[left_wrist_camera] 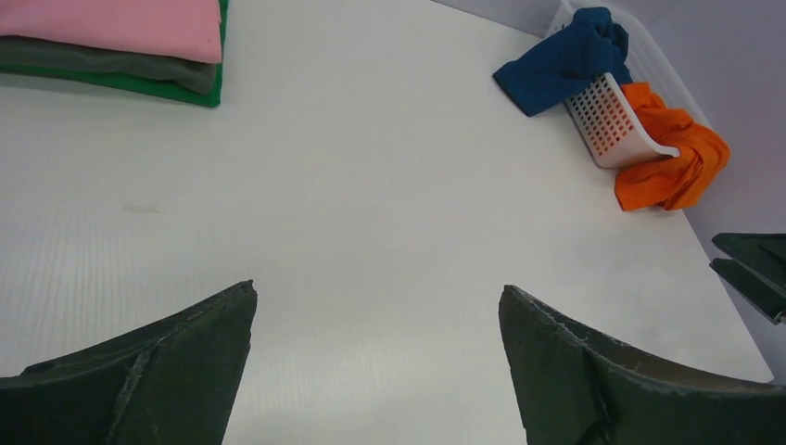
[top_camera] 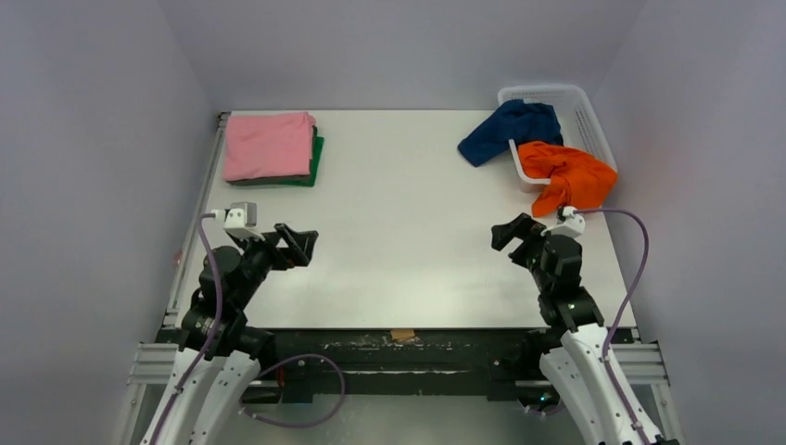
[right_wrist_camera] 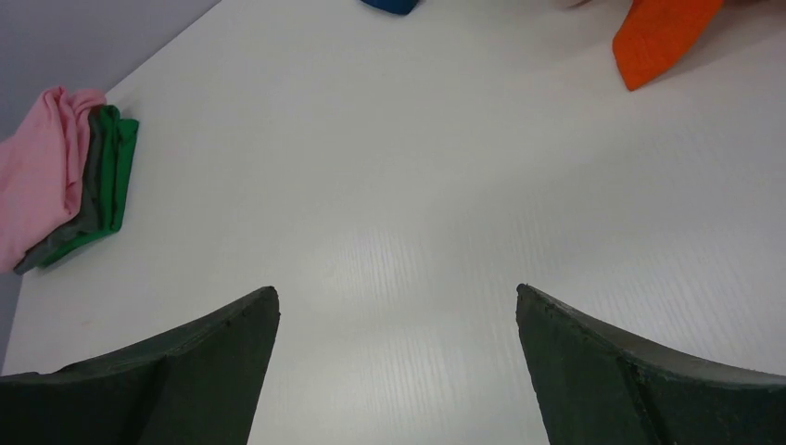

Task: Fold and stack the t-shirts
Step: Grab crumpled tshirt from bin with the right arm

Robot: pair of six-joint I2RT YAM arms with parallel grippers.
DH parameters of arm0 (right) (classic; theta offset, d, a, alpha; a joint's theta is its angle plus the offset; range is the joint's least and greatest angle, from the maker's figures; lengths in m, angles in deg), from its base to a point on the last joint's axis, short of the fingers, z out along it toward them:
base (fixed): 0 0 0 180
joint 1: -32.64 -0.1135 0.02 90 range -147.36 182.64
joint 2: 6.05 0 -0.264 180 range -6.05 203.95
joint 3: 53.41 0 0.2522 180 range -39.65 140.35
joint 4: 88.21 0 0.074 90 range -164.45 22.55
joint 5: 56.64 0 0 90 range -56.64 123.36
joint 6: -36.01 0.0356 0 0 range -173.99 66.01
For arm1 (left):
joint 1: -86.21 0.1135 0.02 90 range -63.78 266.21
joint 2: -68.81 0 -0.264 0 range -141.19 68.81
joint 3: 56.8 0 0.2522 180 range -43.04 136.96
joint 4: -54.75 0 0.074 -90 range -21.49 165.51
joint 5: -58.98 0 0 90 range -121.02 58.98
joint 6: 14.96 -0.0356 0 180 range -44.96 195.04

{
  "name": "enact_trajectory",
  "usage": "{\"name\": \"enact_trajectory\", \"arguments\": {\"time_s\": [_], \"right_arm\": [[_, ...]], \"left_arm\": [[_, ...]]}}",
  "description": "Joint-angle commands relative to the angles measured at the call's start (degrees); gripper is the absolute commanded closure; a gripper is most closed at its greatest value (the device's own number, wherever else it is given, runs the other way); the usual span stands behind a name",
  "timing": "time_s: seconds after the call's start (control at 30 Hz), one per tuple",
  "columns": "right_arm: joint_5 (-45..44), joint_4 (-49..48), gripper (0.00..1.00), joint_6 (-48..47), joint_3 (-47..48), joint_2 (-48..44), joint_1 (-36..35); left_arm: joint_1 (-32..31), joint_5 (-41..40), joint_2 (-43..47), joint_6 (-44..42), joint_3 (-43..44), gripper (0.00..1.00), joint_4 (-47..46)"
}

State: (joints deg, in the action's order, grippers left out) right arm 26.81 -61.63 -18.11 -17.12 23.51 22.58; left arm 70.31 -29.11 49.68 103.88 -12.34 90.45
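A folded pink t-shirt (top_camera: 269,144) lies on top of a folded dark green t-shirt (top_camera: 316,159) at the table's far left; a grey layer shows between them in the left wrist view (left_wrist_camera: 111,60). A navy blue t-shirt (top_camera: 510,130) hangs crumpled over the white mesh basket's (top_camera: 579,107) left rim. An orange t-shirt (top_camera: 570,176) spills over the basket's front. My left gripper (top_camera: 301,243) is open and empty above the table's near left. My right gripper (top_camera: 508,234) is open and empty at the near right, just in front of the orange shirt.
The white table (top_camera: 408,213) stretches between the stack and the basket. Grey walls stand close on both sides. The table's metal frame runs along the left and near edges. A small tan tape piece (top_camera: 401,335) sits on the near edge.
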Motion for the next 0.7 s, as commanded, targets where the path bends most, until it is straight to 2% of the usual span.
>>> {"name": "enact_trajectory", "arguments": {"time_s": [0.0,0.2,0.3,0.4,0.47,0.67], "right_arm": [[-1.49,-1.93,0.01,0.29,2.02,-0.26,0.13],[-3.29,-5.72,0.01,-0.14,3.82,3.98,0.11],[-8.31,-5.56,0.01,-0.01,8.03,9.05,0.18],[-15.14,-3.6,0.01,-1.75,15.37,17.57,0.35],[-16.72,-1.6,0.01,-3.8,21.93,24.17,1.74],[-12.29,-0.84,0.01,-9.15,42.82,45.47,8.51]], "left_arm": [[-0.1,0.46,-1.87,-1.13,0.56,0.0,-1.09],[-0.1,0.47,-1.62,-1.0,0.46,0.0,-2.47],[-0.1,-0.12,-1.85,-0.89,0.69,0.0,-3.04],[-0.09,-0.5,-2.56,-0.82,0.78,0.0,-4.11],[-0.1,-0.59,-3.37,-0.86,1.03,0.0,-5.0],[-0.1,-0.19,-6.96,-1.09,1.54,0.0,-7.42]]}}
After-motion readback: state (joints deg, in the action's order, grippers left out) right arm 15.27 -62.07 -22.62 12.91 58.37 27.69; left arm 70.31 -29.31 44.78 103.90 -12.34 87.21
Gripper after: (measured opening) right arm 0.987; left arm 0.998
